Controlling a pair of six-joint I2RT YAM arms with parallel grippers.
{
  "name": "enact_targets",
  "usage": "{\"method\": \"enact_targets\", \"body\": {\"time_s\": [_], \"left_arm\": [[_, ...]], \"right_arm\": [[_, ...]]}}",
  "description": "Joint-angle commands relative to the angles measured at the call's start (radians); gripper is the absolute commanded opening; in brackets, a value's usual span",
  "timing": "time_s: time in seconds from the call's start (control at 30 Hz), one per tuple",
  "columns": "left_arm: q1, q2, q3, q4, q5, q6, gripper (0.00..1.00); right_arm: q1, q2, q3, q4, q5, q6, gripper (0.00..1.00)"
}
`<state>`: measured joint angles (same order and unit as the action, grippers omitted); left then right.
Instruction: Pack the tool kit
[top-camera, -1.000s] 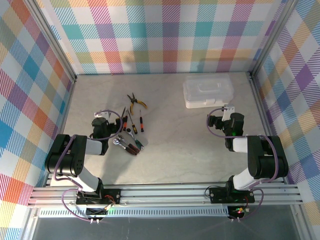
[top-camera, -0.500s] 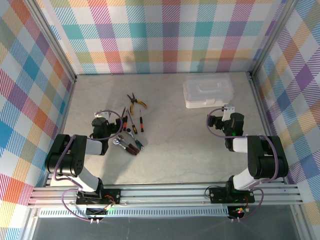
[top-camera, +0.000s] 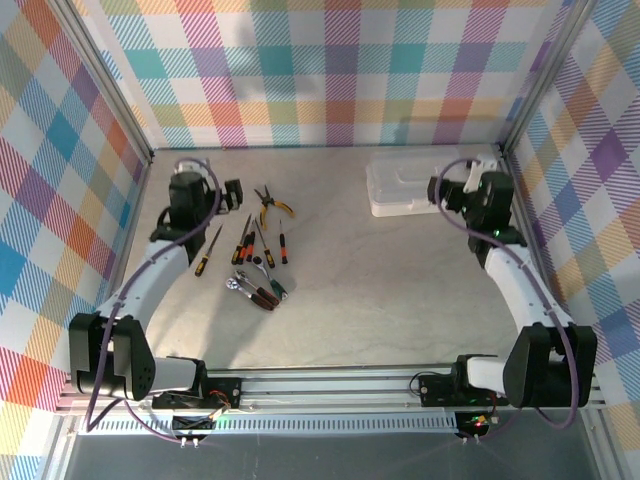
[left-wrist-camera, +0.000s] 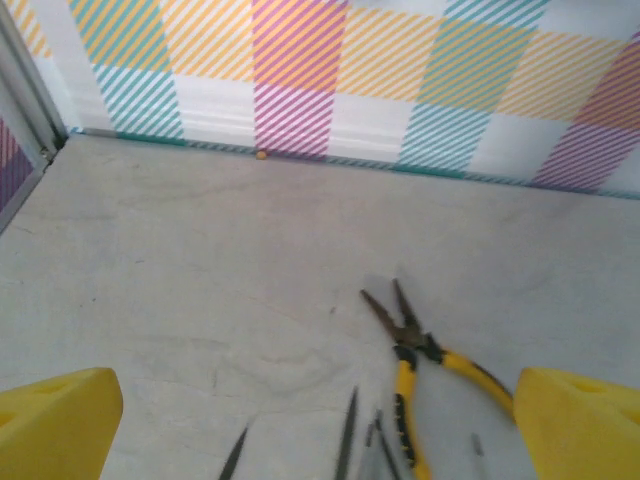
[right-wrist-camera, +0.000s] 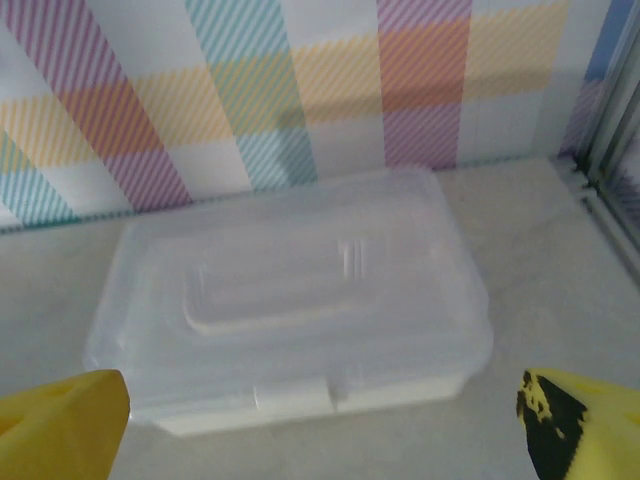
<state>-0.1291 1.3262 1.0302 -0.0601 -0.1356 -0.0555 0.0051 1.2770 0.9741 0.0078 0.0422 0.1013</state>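
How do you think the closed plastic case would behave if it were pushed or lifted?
The case looks thin, translucent plastic, so probably light and slightly flexible. Sitting flat and low on the table, it would likely slide rather than tip.

Showed a case (right-wrist-camera: 290, 300) of translucent whitish plastic, smooth and softly glossy; pliers (left-wrist-camera: 405, 385) of dark metal with glossy yellow grips; a ratchet (top-camera: 235, 284) of bright polished metal; a matt, faintly mottled grey table (left-wrist-camera: 200, 250).
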Motion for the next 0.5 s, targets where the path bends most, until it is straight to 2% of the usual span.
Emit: {"method": "enact_targets", "body": {"time_s": [0.0,0.07,0.17,0.27,0.47], "left_arm": [[-0.034,0.041,0.126,-0.441,0.049,-0.033,1.00],[-0.053,0.053,0.170,-0.514,0.022,-0.035,1.00],[-0.065,0.047,0.179,-0.549,-0.004,-0.044,1.00],[-0.080,0.048,0.187,-0.585,-0.038,-0.048,1.00],[-0.104,0.052,0.185,-0.620,-0.067,-0.058,1.00]], "right_arm": [[-0.015,0.147,0.164,-0.305,-0.014,-0.005,0.99],[-0.038,0.278,0.330,-0.385,-0.053,-0.033,0.99],[-0.074,0.461,0.554,-0.479,-0.151,-0.067,0.99],[-0.092,0.597,0.728,-0.539,-0.192,-0.120,0.99],[-0.111,0.771,0.935,-0.644,-0.202,-0.190,0.99]]}}
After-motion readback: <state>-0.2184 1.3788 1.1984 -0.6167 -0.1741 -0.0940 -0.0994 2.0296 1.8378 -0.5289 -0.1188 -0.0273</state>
